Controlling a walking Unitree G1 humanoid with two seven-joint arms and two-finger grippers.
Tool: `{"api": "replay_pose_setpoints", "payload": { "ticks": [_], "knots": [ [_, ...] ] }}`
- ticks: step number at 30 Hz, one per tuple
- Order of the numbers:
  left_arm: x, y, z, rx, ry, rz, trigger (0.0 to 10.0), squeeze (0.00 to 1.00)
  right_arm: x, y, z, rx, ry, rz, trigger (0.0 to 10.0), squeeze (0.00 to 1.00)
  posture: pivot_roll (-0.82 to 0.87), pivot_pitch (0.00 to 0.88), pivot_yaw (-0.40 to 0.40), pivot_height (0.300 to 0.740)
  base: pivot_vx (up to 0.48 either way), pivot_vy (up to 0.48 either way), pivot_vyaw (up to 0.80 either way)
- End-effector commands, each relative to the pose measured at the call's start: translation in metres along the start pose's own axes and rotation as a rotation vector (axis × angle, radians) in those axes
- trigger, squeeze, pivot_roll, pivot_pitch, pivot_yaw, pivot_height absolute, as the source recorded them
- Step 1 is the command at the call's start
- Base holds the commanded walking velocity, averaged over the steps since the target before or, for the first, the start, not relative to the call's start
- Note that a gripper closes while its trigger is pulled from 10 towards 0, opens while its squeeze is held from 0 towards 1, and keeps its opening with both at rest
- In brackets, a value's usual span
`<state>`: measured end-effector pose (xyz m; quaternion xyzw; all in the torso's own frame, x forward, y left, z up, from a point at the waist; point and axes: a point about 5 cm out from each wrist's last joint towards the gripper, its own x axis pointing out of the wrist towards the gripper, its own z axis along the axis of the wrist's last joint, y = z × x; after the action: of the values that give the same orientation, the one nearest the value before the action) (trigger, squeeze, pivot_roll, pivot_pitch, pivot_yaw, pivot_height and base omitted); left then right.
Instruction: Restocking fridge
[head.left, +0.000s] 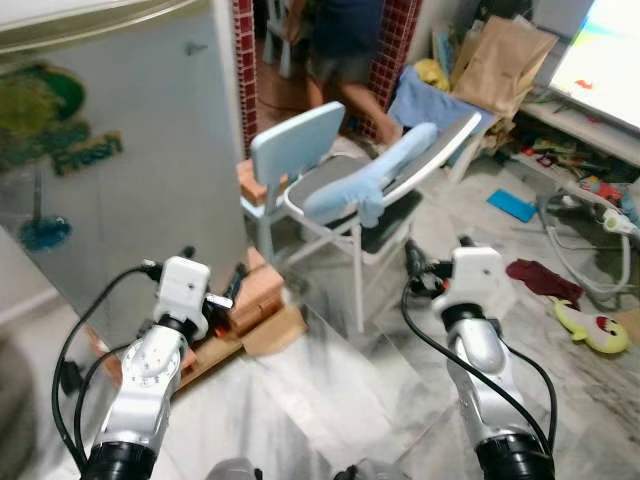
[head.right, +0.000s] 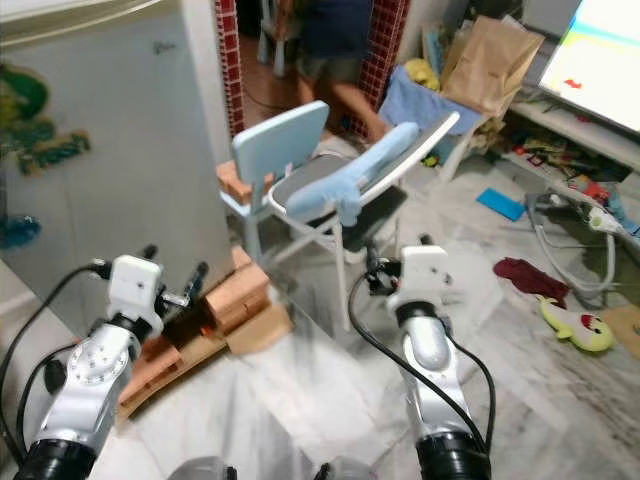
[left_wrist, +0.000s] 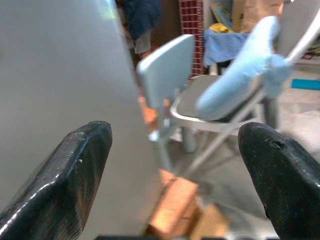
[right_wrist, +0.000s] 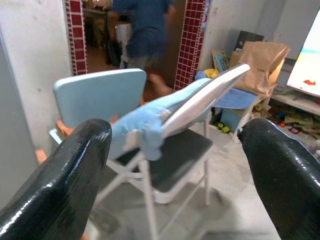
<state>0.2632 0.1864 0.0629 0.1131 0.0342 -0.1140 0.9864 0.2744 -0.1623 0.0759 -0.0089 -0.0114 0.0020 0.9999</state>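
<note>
Looking down from the head, the left eye view shows a tall grey fridge (head.left: 110, 170) standing upright at far left, door closed, its flat face turned toward the robot. Both silver arms reach forward, the left gripper (head.left: 212, 272) near the fridge's lower corner beside stacked bricks (head.left: 255, 295). A folding chair (head.left: 370, 185) stands to the right.

From the left wrist, both black fingers (left_wrist: 75, 175) sit wide apart, holding nothing.

From the right wrist, the right gripper (right_wrist: 175, 170) likewise gapes empty, facing the chair, a person (right_wrist: 142, 30) beyond.
</note>
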Motion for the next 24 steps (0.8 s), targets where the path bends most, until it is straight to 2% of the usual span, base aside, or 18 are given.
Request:
{"api": "replay_pose_setpoints", "payload": {
  "ticks": [1,4,6,12,16,19,24],
  "knots": [
    [-0.002,0.010,0.001,0.040,0.004,0.019,10.0,0.00,0.001,0.002,0.005,0.010,-0.027,-0.017,10.0,0.00,0.02,0.000,0.002,0.740,0.000,0.000,0.00],
    [0.002,0.009,0.002,0.058,0.003,-0.009,10.0,0.00,-0.003,-0.003,0.002,0.008,-0.029,-0.056,10.0,0.00,0.00,0.000,0.036,0.740,0.000,0.000,0.00],
    [0.012,0.006,0.007,0.081,-0.004,-0.057,10.0,0.00,-0.007,-0.008,0.003,0.004,-0.044,-0.094,10.0,0.00,-0.02,0.000,0.059,0.740,0.000,0.000,0.00],
    [0.029,-0.005,0.015,0.068,-0.020,-0.107,10.0,0.00,-0.005,-0.010,0.008,0.001,-0.056,-0.118,10.0,0.00,-0.05,0.000,0.037,0.740,0.000,0.000,0.00],
    [0.029,-0.010,0.013,0.056,-0.017,-0.114,10.0,0.00,-0.003,-0.010,0.010,-0.008,-0.058,-0.101,10.0,0.00,-0.05,0.000,0.022,0.740,0.000,0.000,-0.64],
    [0.023,-0.017,0.007,0.053,0.000,-0.123,10.0,0.00,0.001,-0.011,0.010,-0.029,-0.054,-0.076,10.0,0.00,-0.02,0.000,-0.002,0.740,0.000,0.383,-0.66],
    [0.019,-0.015,0.003,0.061,0.004,-0.117,10.0,0.00,0.008,-0.011,0.012,-0.035,-0.058,-0.066,10.0,0.00,-0.01,0.000,-0.011,0.740,0.000,0.480,-0.34]
  ]
}}
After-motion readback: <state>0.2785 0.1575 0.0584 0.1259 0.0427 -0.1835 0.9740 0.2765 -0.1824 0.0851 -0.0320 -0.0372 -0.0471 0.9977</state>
